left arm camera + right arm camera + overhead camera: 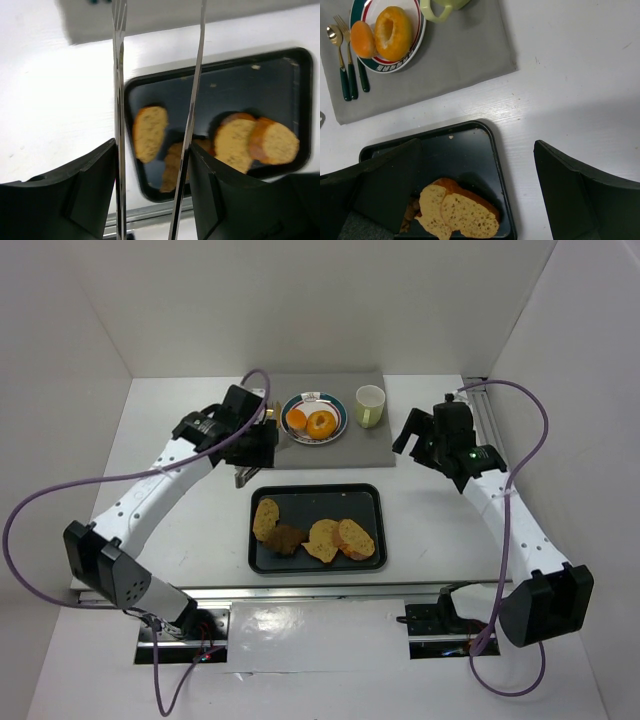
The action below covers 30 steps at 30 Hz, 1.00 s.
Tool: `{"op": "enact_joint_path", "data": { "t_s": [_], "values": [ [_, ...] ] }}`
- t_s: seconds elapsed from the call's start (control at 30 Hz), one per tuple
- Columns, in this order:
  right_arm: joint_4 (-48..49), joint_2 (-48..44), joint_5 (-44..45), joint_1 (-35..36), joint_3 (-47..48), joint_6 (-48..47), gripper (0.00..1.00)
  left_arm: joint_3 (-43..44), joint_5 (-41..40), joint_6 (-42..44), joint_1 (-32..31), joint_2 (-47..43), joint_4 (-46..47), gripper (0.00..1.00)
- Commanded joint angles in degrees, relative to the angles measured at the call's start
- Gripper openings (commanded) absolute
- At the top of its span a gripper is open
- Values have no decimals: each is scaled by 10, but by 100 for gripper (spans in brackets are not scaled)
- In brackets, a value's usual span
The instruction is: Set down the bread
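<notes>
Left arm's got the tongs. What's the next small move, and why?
Probably lower the left gripper and set the tongs on the bare table left of the tray: they are empty, and the ring and the roll already sit on the plate.

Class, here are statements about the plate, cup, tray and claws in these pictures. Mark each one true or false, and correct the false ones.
1. The ring and the oval roll both lie on the plate. True.
2. The green cup stands in the black tray. False: it stands on the grey placemat, beside the plate.
3. The right claw is open and holds nothing. True.
4. The black tray holds nothing. False: toast slices and a dark piece lie in it.
5. The left claw holds metal tongs. True.
</notes>
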Motion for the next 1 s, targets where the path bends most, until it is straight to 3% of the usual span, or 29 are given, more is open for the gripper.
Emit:
{"op": "enact_joint_path", "data": {
  "t_s": [0.0, 0.07, 0.17, 0.33, 0.43, 0.53, 0.6, 0.63, 0.87, 0.97],
  "values": [
    [8, -18, -3, 9, -8, -2, 100, -55, -67, -10, 47, -60, 23, 67],
    [15, -18, -9, 9, -15, -2, 100, -98, -155, -10, 80, -66, 73, 67],
    [21, -11, -14, 9, -15, -2, 100, -121, -181, -27, 145, -44, 124, 67],
    [33, -5, -15, 14, -15, 4, 100, -127, -61, -22, 236, 32, 211, 67],
    [33, 1, -15, 14, -15, -2, 100, -41, -42, -17, 268, 159, 193, 67],
    [33, 7, -9, 14, -15, -2, 100, 5, -28, -4, 281, 209, 180, 68],
    [33, 12, -9, 14, -15, -2, 100, 16, 5, 2, 292, 230, 175, 72],
    [33, 12, -9, 14, -20, -2, 100, 24, 5, 2, 300, 244, 169, 80],
    [21, 38, 5, 14, -7, -2, 100, 19, 35, 14, 306, 185, 134, 97],
    [5, 57, 25, 14, 14, -2, 100, 19, 49, 21, 306, 145, 102, 97]
  ]
}}
